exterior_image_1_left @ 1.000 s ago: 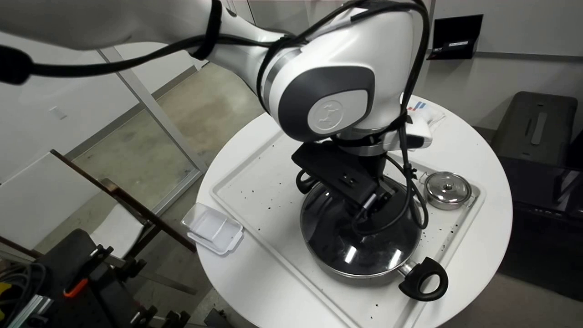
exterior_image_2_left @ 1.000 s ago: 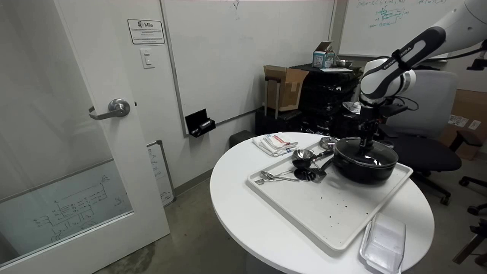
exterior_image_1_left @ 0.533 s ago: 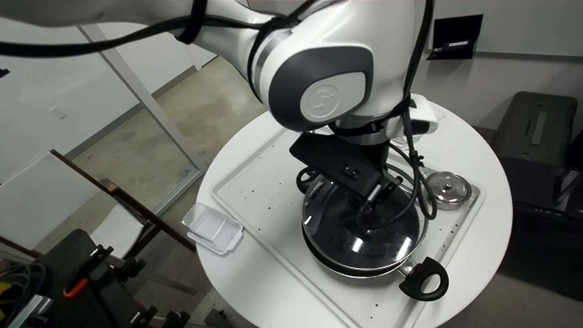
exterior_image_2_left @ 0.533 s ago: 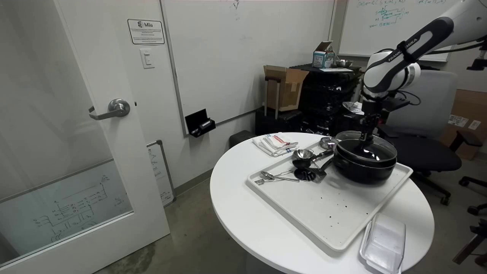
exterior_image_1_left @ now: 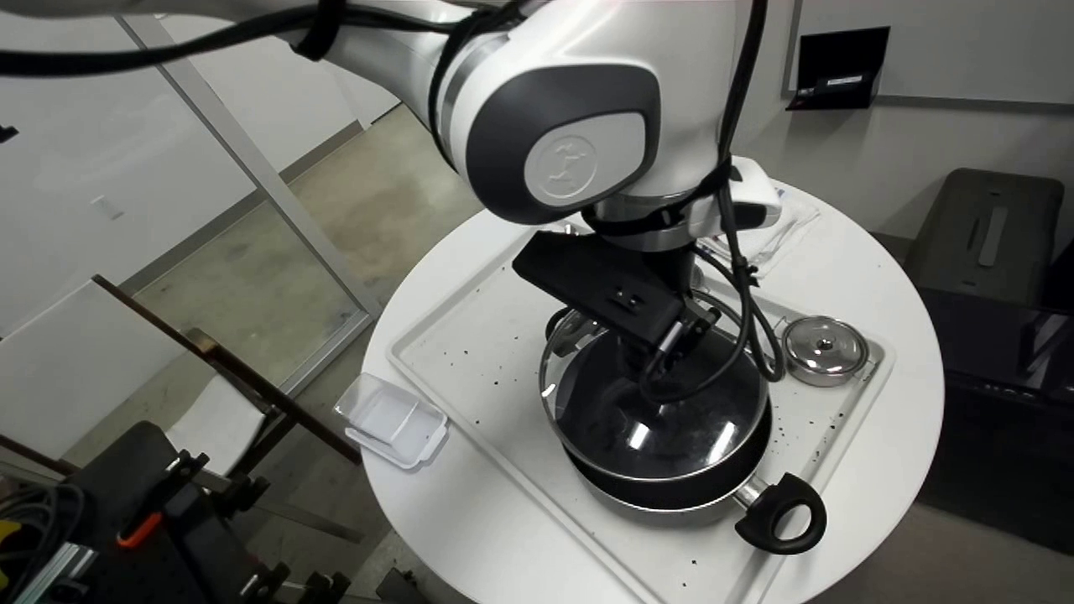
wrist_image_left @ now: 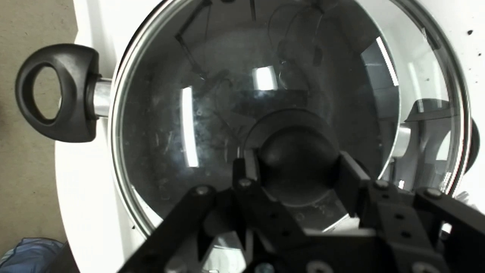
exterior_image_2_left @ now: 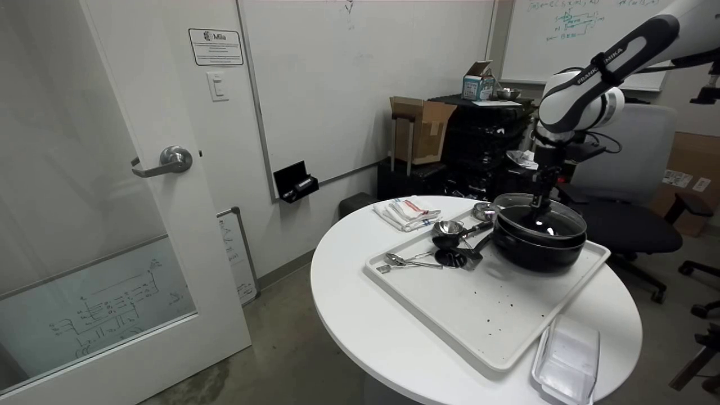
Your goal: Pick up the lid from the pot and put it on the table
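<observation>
The see-through glass lid [exterior_image_1_left: 617, 445] hangs a little above the pot, shifted off its centre toward the far-left handle. It also shows in an exterior view [exterior_image_2_left: 569, 226] and in the wrist view [wrist_image_left: 223, 57]. My gripper [wrist_image_left: 297, 163] is shut on the lid's dark round knob [wrist_image_left: 299, 151], with a finger on each side. In an exterior view the gripper [exterior_image_2_left: 541, 203] is above the middle of the lid. The black pot [exterior_image_2_left: 534, 256] stands on the tray; its dark inside wall shows below the lid's near edge. The white round table [exterior_image_2_left: 351, 304] is under the tray.
A white rectangular tray [exterior_image_2_left: 433, 323] with a raised edge covers much of the table. A small silvery pot [exterior_image_1_left: 826, 352], black and metal utensils [exterior_image_2_left: 450, 256] and dark crumbs are on it. A towel [exterior_image_2_left: 408, 214] and a clear plastic container [exterior_image_1_left: 398, 424] lie at the table's edge.
The lid has risen off the pot with my gripper on its knob. It has then shifted toward the far-left handle, and a gap over the pot's near rim has widened. The pot has not moved.
</observation>
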